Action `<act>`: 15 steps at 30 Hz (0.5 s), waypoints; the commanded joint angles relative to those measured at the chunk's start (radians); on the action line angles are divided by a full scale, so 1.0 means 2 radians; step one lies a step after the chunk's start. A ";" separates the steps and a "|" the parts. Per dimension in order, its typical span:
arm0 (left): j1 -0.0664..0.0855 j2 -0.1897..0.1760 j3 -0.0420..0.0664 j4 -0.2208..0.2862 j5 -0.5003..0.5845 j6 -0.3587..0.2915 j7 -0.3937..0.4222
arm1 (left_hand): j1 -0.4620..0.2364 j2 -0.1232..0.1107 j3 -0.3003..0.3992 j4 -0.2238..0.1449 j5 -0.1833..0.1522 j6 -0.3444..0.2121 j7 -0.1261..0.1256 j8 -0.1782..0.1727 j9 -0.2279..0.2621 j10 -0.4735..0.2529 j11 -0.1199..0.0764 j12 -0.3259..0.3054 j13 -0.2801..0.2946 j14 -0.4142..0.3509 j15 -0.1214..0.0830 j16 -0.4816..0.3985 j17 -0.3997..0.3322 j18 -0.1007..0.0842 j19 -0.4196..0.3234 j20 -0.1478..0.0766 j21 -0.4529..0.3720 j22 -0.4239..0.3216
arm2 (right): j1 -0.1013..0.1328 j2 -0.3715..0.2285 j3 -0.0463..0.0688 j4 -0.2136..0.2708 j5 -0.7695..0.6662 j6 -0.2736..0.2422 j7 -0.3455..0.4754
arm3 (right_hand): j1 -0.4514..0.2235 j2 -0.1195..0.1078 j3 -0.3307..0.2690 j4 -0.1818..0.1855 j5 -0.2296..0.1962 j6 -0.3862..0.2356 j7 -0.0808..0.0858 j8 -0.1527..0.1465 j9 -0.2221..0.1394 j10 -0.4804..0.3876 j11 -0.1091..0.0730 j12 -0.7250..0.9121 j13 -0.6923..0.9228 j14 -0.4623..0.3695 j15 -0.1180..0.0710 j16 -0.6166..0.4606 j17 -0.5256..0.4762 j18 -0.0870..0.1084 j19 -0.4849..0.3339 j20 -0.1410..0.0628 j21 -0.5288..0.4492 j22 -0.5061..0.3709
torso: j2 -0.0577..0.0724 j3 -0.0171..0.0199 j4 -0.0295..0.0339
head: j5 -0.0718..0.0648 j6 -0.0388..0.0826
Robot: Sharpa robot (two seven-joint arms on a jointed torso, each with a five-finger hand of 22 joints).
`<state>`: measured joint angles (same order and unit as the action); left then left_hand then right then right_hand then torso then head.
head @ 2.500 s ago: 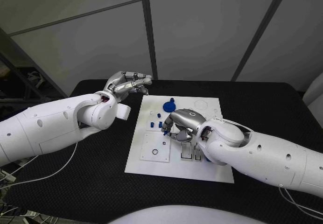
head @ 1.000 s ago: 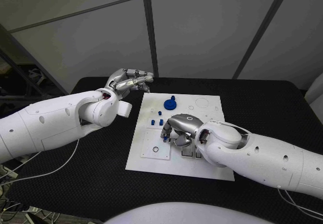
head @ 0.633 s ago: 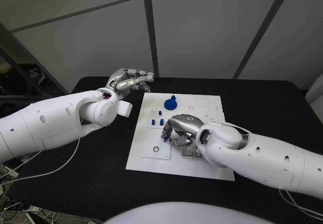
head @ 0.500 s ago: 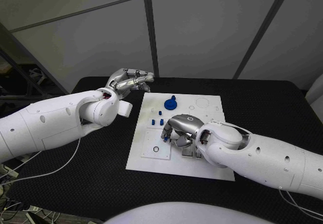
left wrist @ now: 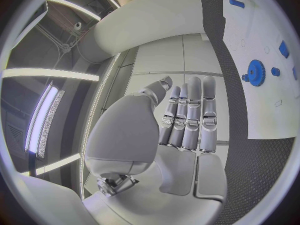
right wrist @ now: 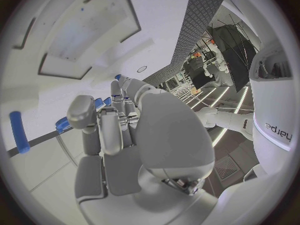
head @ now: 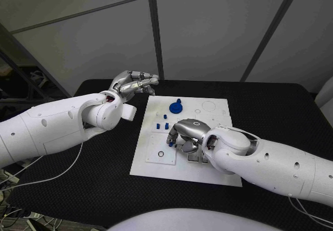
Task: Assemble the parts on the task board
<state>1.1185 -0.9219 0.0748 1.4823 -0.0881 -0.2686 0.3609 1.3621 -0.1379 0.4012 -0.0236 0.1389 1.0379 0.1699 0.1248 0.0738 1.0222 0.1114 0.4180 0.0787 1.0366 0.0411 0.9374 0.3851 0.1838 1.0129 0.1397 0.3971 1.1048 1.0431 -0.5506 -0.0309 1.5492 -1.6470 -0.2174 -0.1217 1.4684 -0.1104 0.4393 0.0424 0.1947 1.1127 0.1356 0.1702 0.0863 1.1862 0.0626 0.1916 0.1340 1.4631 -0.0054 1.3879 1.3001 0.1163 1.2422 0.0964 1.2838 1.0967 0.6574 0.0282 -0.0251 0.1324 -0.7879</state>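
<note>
The white task board (head: 215,173) lies mid-table. On its far part stand a blue gear (head: 175,108) and small blue pegs (head: 161,126). My right hand (head: 186,136) hovers low over the board's middle, fingers curled down, pinching a small blue part (head: 171,140) at its fingertips; the right wrist view has blue at those fingertips (right wrist: 62,124) and a blue peg (right wrist: 19,132) lying on the board. My left hand (head: 133,83) is raised beyond the board's far left corner, holding nothing, its fingers (left wrist: 190,112) straight. The left wrist view catches the gear (left wrist: 256,73) too.
A raised white sub-plate (head: 154,161) with a small ring hole sits on the board's near left. Rectangular slots (head: 202,159) lie just under my right hand. Black table (head: 90,183) surrounds the board on all sides.
Since 2.5 s ago my right hand has moved nearer along the board with the blue part and stayed at the same height. The left hand has stayed put.
</note>
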 commanded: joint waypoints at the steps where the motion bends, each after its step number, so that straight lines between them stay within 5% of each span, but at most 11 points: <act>1: 0.001 0.000 0.000 0.000 0.001 0.007 0.001 | 0.004 0.000 -0.002 0.000 0.002 -0.002 0.000 -0.003 -0.001 -0.004 -0.001 0.002 0.000 -0.004 0.000 -0.001 0.000 -0.001 0.004 0.001 -0.002 0.000 | 0.000 0.000 0.000 0.001 -0.003 -0.002 0.003 | -0.005 0.001 -0.001 -0.002 0.003 0.000 0.002 0.002 0.001 0.000 0.004 -0.002 0.000 0.029 -0.002 0.003 0.000 -0.006 0.003 0.001 0.000 0.000 | 0.000 -0.0004 0.0004 | 0.000 0.000; 15: 0.001 -0.001 0.000 0.002 0.001 0.009 0.000 | 0.004 0.000 -0.003 0.001 0.002 -0.002 0.000 -0.003 -0.001 -0.004 -0.001 0.002 -0.001 -0.005 0.000 -0.001 -0.001 -0.001 0.004 0.001 -0.003 -0.001 | 0.000 0.006 0.000 -0.007 -0.007 0.012 -0.010 | -0.009 0.001 -0.003 -0.001 0.004 -0.002 0.003 0.000 0.000 -0.001 0.005 -0.004 0.000 0.028 -0.001 0.002 -0.001 -0.006 0.002 0.002 -0.001 -0.002 | 0.001 -0.0007 0.0004 | -0.001 0.000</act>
<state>1.1185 -0.9230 0.0748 1.4837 -0.0881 -0.2647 0.3590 1.3621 -0.1379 0.4012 -0.0236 0.1389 1.0379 0.1698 0.1249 0.0738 1.0190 0.1082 0.4180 0.0788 1.0366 0.0411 0.9374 0.3852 0.1838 1.0129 0.1397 0.3971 1.1044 1.0427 -0.5401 -0.0305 1.5365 -1.6496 -0.2091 -0.1284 1.4605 -0.1109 0.4365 0.0396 0.1996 1.1126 0.1355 0.1672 0.0868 1.1840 0.0648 0.1854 0.1340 1.4631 -0.0054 1.3878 1.2999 0.1163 1.2422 0.0964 1.2838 1.0945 0.6585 0.0269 -0.0243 0.1301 -0.7875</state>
